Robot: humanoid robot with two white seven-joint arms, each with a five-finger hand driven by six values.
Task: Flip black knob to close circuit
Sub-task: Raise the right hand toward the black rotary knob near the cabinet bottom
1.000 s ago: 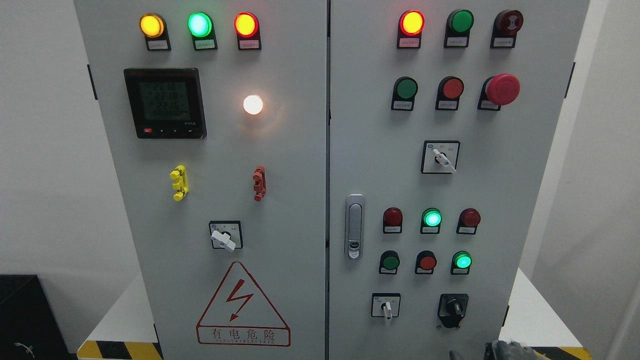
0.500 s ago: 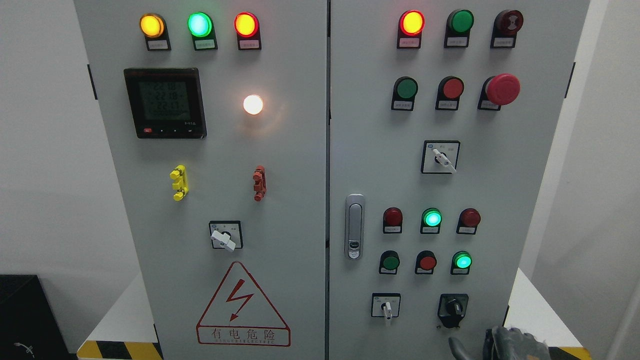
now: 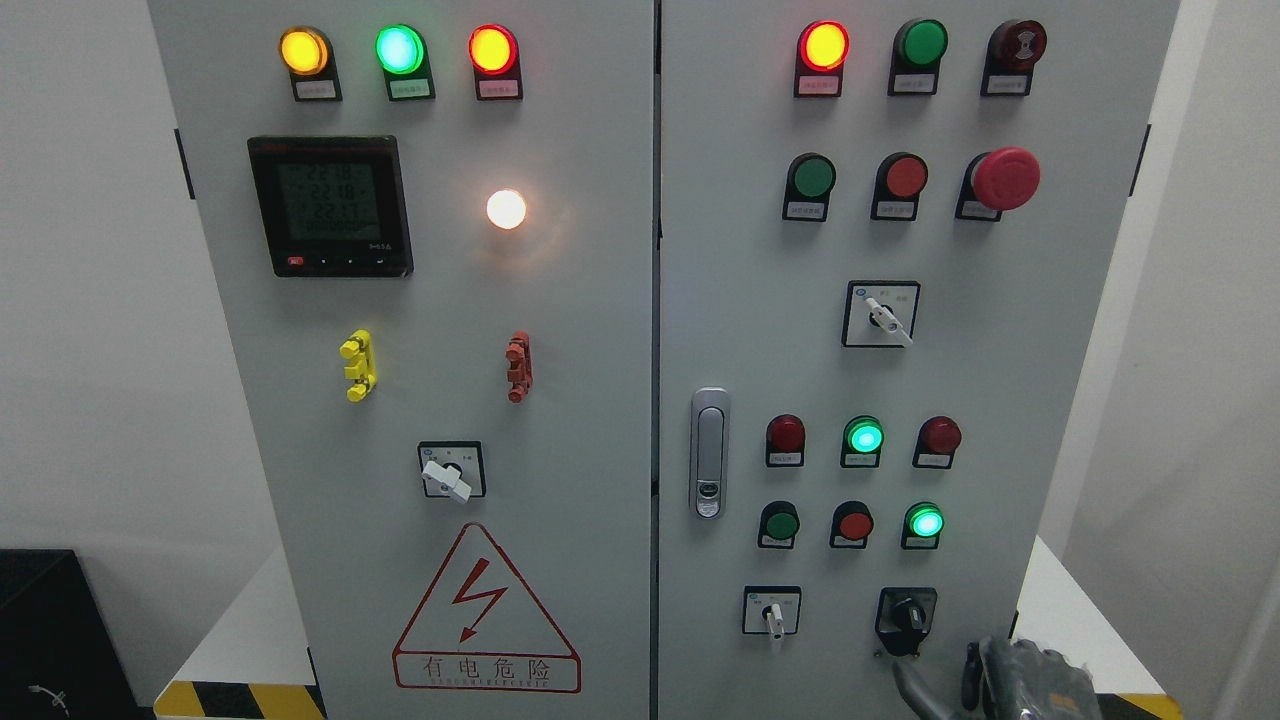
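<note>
The black knob (image 3: pixel 906 615) sits at the lower right of the grey cabinet's right door (image 3: pixel 760 250), its handle pointing down. My right hand (image 3: pixel 945 678) comes up from the bottom edge just below and to the right of the knob. One grey finger reaches up to the knob's lower edge, and the others are curled. The hand holds nothing. The left arm is out of view.
A white-handled selector switch (image 3: pixel 771 612) is left of the knob. Green, red and lit buttons (image 3: pixel 863 437) sit above it. A door latch (image 3: pixel 709 453) is at the door's left edge. A red mushroom button (image 3: pixel 1005 178) sticks out at the upper right.
My right hand has risen from the bottom edge toward the black knob and shows more of its fingers. The knob and lamps have not changed.
</note>
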